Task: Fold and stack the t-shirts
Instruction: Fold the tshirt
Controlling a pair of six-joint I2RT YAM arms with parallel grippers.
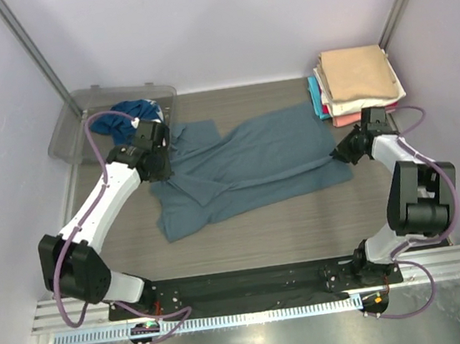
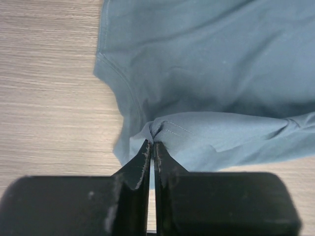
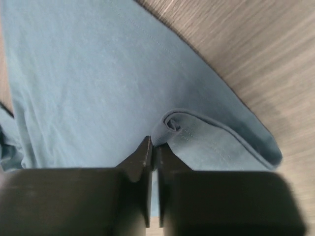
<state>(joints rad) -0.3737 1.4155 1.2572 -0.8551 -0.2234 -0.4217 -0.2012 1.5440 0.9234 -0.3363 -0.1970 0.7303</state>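
Your left gripper is pinched shut on a bunched fold at the left side of the slate-blue t-shirt. Your right gripper is clamped on its right hem. The shirt's spread mid-table. The folded stack sits far right, and the teal-blue shirt is in the tub far left.

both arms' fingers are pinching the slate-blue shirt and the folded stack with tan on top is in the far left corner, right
No: the top external view shows the folded stack, tan on top, in the far right corner. Left fingers and right fingers do pinch the slate-blue shirt.
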